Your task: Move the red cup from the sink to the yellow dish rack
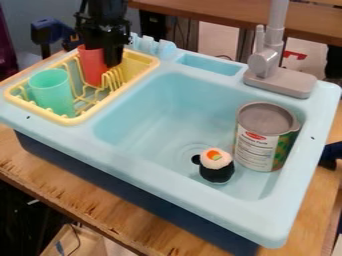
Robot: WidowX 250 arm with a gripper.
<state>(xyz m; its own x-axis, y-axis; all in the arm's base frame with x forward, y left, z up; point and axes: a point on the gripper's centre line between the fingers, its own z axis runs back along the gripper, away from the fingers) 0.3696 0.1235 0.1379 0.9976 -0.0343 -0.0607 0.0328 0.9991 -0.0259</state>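
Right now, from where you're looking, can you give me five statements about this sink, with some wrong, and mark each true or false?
1. The green cup stands in the yellow dish rack. True.
2. The tin can stands in the sink basin. True.
3. The hand is down beside the tin can. False: it is at the red cup.
4. The faucet is gray. True.
5. The sushi toy sits in the yellow dish rack. False: it is in the sink basin.
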